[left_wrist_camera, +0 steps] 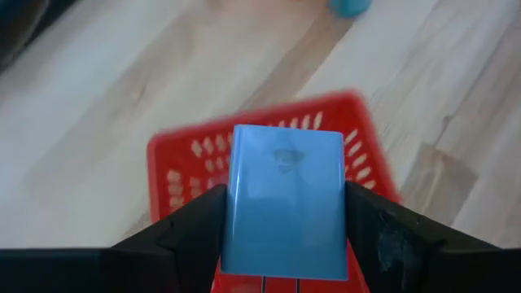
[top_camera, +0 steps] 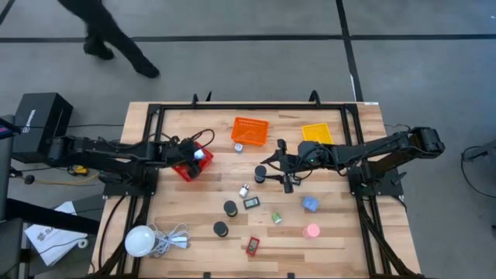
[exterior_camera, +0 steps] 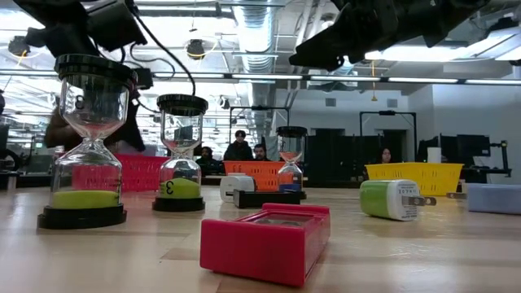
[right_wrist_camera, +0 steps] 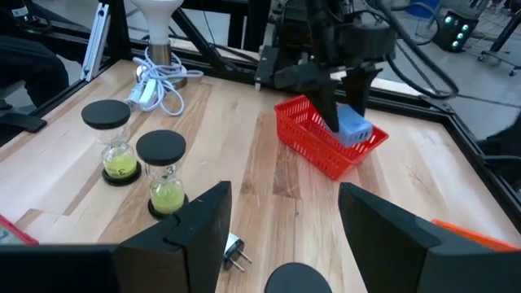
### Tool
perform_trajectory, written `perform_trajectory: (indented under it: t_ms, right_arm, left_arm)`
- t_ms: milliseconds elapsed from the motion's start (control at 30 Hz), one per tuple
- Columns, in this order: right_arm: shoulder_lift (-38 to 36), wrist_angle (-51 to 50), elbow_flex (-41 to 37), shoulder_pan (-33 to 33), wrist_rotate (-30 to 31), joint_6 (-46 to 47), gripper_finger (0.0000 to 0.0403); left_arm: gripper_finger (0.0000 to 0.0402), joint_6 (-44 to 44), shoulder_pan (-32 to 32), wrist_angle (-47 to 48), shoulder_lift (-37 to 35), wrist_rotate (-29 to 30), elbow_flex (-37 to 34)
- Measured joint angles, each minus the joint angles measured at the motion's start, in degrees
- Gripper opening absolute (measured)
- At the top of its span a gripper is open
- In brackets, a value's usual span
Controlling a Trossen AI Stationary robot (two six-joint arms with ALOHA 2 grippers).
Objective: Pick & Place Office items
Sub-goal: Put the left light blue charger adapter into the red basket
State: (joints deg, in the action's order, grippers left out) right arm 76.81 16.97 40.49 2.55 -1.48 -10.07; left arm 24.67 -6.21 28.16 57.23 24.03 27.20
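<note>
Left end effector (left_wrist_camera: 285, 244): closed on a blue block (left_wrist_camera: 285, 199), one finger on each side of it, held just above the red basket (left_wrist_camera: 358, 138); in the high view it sits over that basket at the desk's left-centre.
Right end effector (right_wrist_camera: 281, 224): fingers spread apart with nothing between them, hanging above the desk (top_camera: 349, 240) near its middle, close beside a black-capped hourglass (top_camera: 260, 173).
Red basket: on the desk left of centre, empty under the block as far as the left wrist view shows.
Orange basket (top_camera: 249, 130): at the far side of the desk, a small white item (top_camera: 239, 147) just beside its near edge.
Yellow basket (top_camera: 317, 133): far side, right of the orange one.
Hourglasses: two more black-capped ones (top_camera: 230, 208) (top_camera: 221, 229) stand near the desk's centre, holding green sand.
Other office items: a second blue block (top_camera: 310, 204), a pink cylinder (top_camera: 311, 231), a green-and-white plug piece (top_camera: 277, 218), a black rectangular piece (top_camera: 252, 203) and a red rectangular piece (top_camera: 253, 246) lie spread apart over the near half.
White globe with cord (top_camera: 143, 240): near-left corner.
Person (top_camera: 108, 35): on the floor beyond the desk.
</note>
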Motion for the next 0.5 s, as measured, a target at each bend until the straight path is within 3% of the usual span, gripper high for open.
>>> perform_trajectory:
  t_ms: [267,500]
  right_arm:
    - [0.00,-0.26,0.00,-0.01,0.00,0.01,0.0219]
    - [0.00,-0.25,0.00,-0.01,0.00,0.94,0.0219]
  left_arm:
    - [0.0219,1.76,0.00,1.45,-0.03,1.87,0.00]
    - [0.0241,1.76,0.01,1.40,-0.04,3.39,0.00]
